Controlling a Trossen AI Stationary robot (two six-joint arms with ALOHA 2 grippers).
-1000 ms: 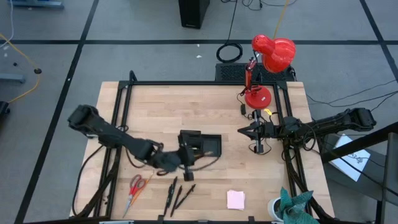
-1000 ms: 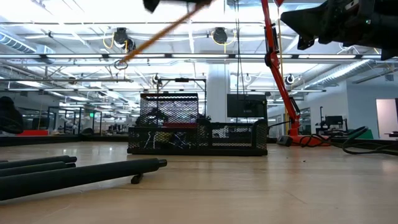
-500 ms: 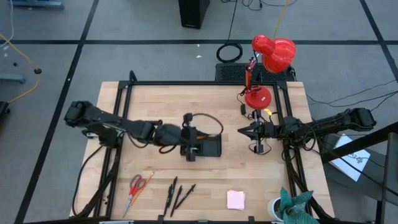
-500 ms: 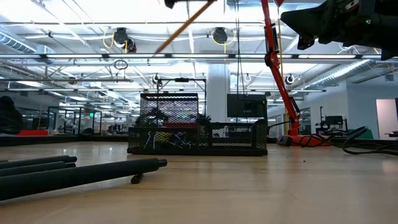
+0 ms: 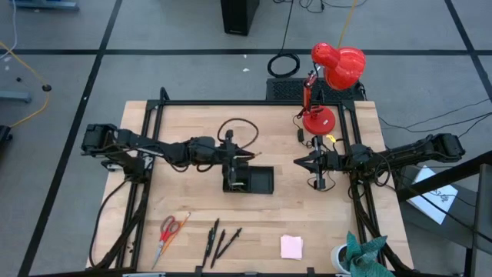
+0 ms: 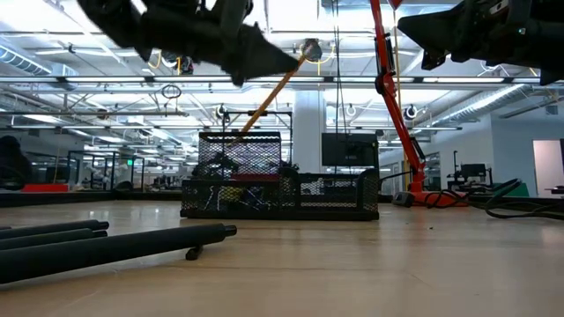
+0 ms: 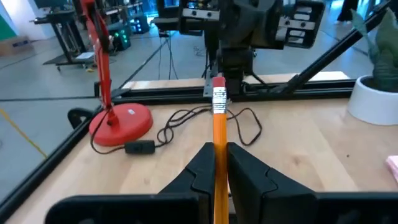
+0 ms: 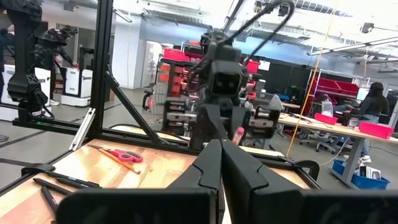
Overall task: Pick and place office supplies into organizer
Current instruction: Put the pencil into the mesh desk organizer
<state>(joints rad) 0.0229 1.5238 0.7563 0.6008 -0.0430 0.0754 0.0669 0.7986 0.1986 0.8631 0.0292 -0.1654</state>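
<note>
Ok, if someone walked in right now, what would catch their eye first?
Probably the left hand gripping an orange pencil, poised above the black organizer at mid-table. Next, the red lamp at the table's far right corner. The right hand waits shut beside the organizer, at the table's right side.

The pale wooden tabletop (image 5: 192, 123) is evenly and brightly lit from above in the high view, and only short, soft shadows are cast beneath the arms. In the low view, strong glare is thrown by the ceiling light fixtures (image 6: 308, 48), so the dark arm passing overhead is reduced to a silhouette. The nearest black cylindrical pens (image 6: 106, 246) are rendered soft and out of focus. In the left wrist view, the orange wooden pencil (image 7: 219, 134) is seen sharply, while the room behind is slightly blurred.
</note>
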